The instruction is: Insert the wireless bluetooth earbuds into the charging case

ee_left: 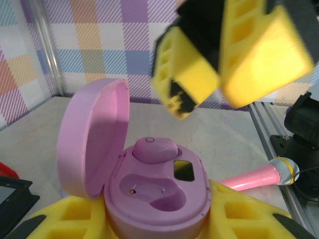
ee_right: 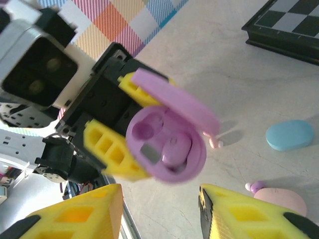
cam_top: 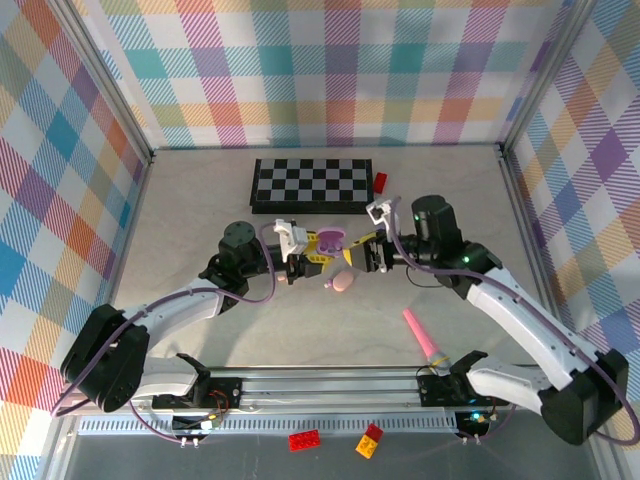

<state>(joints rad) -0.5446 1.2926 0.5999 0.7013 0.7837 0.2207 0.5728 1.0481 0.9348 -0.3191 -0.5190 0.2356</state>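
The job is half done and between buds. In the middle of the top view the left gripper (cam_top: 320, 244) is clenched on the lilac charging case (cam_top: 331, 238) and holds it off the counter (cam_top: 200, 200) with its lid (ee_left: 92, 139) swung open. The left wrist view looks straight into the case: one lilac earbud (ee_left: 154, 149) sits in the upper socket, and the lower socket (ee_left: 149, 191) is bare. The right gripper (ee_right: 159, 219) hovers just beside the case, its yellow fingers (ee_right: 75, 219) spread apart at the bottom of its own view with nothing between them. I read this as the release after a placement. The seated bud looks slightly proud of its well, though I cannot tell whether it is fully home. The next move would be to fetch the second bud. The likely match is a small lilac bud (ee_right: 256, 186) at the lower right of the right wrist view, touching a pink case (ee_right: 281, 201) on the counter. A tiny pink bud (ee_right: 215, 143) and a blue case (ee_right: 289, 134) lie further up that frame and should be left alone. The pickup calls for a fine pinch on a small, rounded piece, with its stem turned to suit the empty socket, while the left gripper keeps the case steady and lid-up.
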